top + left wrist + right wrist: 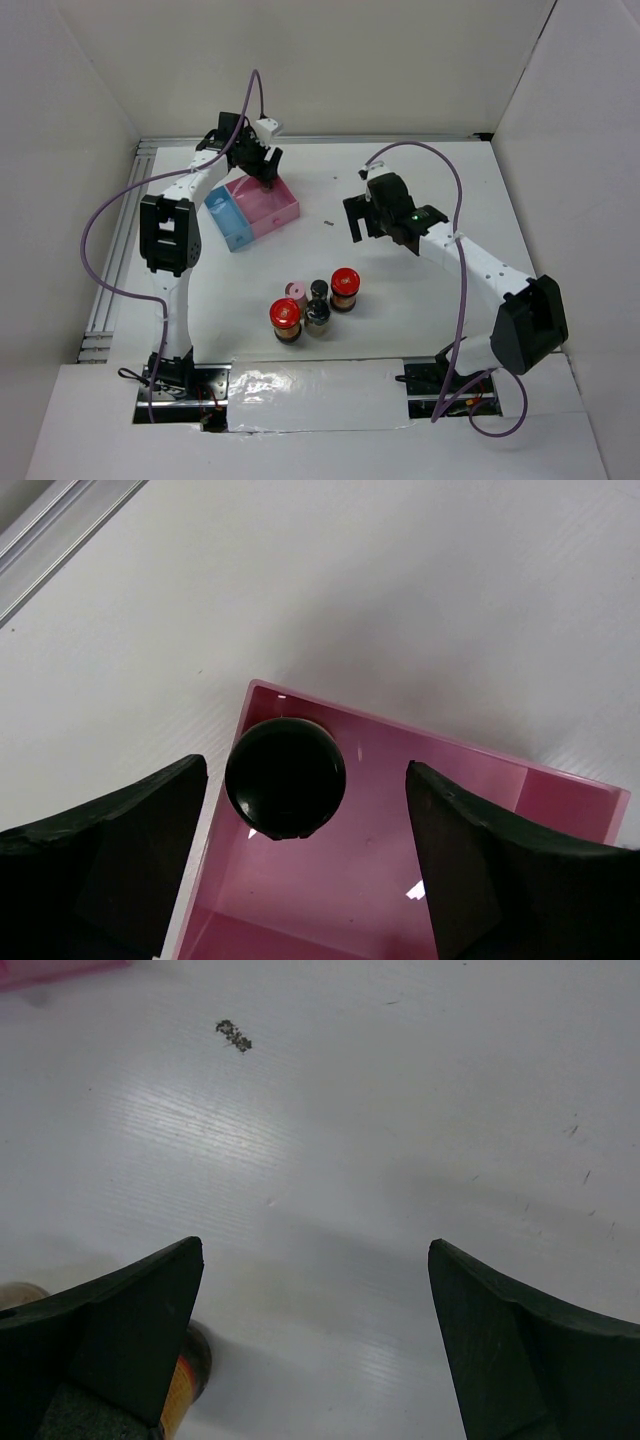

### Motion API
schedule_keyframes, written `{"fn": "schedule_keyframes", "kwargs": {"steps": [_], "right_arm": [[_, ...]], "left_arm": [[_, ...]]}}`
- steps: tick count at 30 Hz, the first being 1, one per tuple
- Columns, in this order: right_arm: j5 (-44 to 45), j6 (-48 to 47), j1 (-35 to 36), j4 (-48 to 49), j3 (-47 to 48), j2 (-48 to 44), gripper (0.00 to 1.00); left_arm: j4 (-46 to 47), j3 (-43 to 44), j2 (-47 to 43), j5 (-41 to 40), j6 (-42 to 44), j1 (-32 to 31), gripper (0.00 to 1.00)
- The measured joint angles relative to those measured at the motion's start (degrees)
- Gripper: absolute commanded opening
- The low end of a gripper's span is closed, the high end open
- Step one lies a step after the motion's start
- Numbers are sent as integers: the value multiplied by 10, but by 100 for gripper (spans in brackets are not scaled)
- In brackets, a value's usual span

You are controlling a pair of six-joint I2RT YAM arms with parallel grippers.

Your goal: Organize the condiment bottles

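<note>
1. Though most of the condiment bottles are not yet sorted, one black-capped jar (286, 777) already stands in the pink compartment (440, 840) of the divided tray (250, 208), close to a corner of it, its round cap seen from straight above in the left wrist view.
2. Five jars wait in a tight cluster near the front middle of the table (400, 320): two red-lidded jars (285, 318) (345, 287), a pink-capped jar (296, 291) and two dark slim jars (319, 291) (318, 314). By my judgement the task is in its early part, with one placed and five left.
3. The left gripper (305, 855) hangs over the pink compartment with its fingers spread wide on either side of the placed jar, touching nothing.
4. The right gripper (315, 1345) is likewise spread and empty, over bare table to the right of the tray and behind the cluster; a jar's edge (185, 1385) shows just beside its left finger.
5. The blue compartment (228, 218) is in plain view and looks empty.
6. In the top view the placed jar is hidden under the left gripper.
7. A small dark speck (233, 1035) lies on the table; what it is cannot be made out.
</note>
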Motion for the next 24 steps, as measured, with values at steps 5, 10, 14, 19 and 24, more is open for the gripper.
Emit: {"fn": "schedule_keyframes", "kwargs": {"steps": [5,10,14,19,24], "right_arm": [[2,2,2,0,0,0,100],[1,2,5,0,0,-3,100],[0,2,5,-1,0,-9,100],[-1,2,8,-5,-8,-25,100],[-6,6,9,-10,-24,-64,100]], "left_arm": [[-2,0,-3,2,0,0,99],[-22,2,-37,4,-7,0,99],[-70,21,-94,48,3,0,99],[-186,-31,-272,181,134,-21,99],[-336,-145,-460,261,262,-81,99]]}}
